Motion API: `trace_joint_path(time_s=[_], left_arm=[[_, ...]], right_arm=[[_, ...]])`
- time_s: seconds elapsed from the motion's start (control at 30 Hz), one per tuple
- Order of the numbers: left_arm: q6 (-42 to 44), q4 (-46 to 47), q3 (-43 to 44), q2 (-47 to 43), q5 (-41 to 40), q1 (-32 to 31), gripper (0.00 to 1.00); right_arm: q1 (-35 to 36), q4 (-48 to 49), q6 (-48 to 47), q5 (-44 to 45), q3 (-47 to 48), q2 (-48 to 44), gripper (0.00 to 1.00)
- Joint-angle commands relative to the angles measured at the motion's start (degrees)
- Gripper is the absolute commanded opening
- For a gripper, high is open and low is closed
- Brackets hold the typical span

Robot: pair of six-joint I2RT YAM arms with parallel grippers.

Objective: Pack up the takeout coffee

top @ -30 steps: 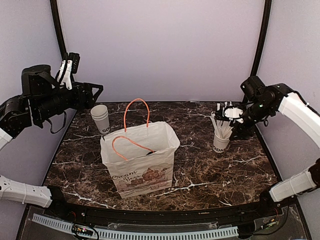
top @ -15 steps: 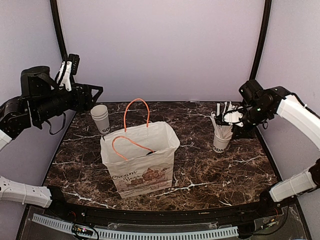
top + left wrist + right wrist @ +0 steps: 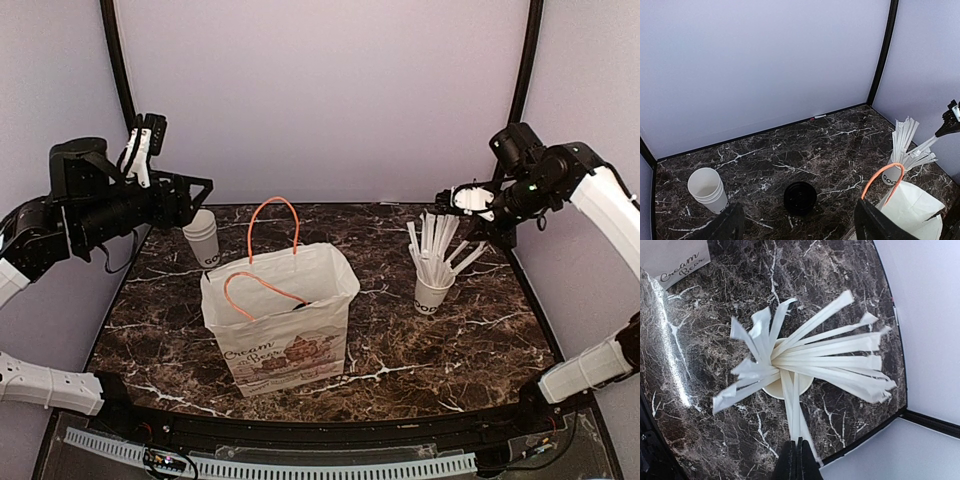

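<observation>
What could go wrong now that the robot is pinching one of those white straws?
The right gripper is shut on one white wrapped straw whose lower end sits in the small white paper cup among the others. Lifting it could tip that cup or drag out neighbouring straws. Later, the black-lidded takeout coffee might catch on the orange handle drooping across the mouth of the white paper bag.

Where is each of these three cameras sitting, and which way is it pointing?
Top external: above and behind, facing the table and back wall; left arm and right arm show.
Left wrist: raised at left, looking down across at the takeout coffee; its open fingers show.
Right wrist: above the straw cup, looking down; shut fingers pinch a straw.
Shared: straw cup and paper bag.
</observation>
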Motion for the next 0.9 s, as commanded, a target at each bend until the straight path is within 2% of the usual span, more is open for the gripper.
trace_joint_path(time_s=[0.0,0.4,0.6,0.77,0.87], left_arm=[[1.6,3.2,-0.7,0.1,1.2,0.4,0.78],[3.4,4.5,0.5,2.5,3.6,1.1,0.79],[3.5,4.2,0.7,1.8,3.4,1.3,0.79],[3.5,3.3,1.0,1.1,2.8,1.4,0.79],[3.2,2.9,0.7,0.2,2.2,1.4,0.79]], right_arm=[[1.3,-4.8,0.6,2.0,6.6,-0.1,0.0],[3.1,-10.2,1.0,8.5,21.3,-0.2,0.0],[3.1,-8.9,0.5,11.1,31.5,-0.1,0.0],[3.4,-3.0,1.2,6.3,33.8,-1.3,0.0],[3.7,3.2,0.7,-1.6,28.6,-4.0,0.0]])
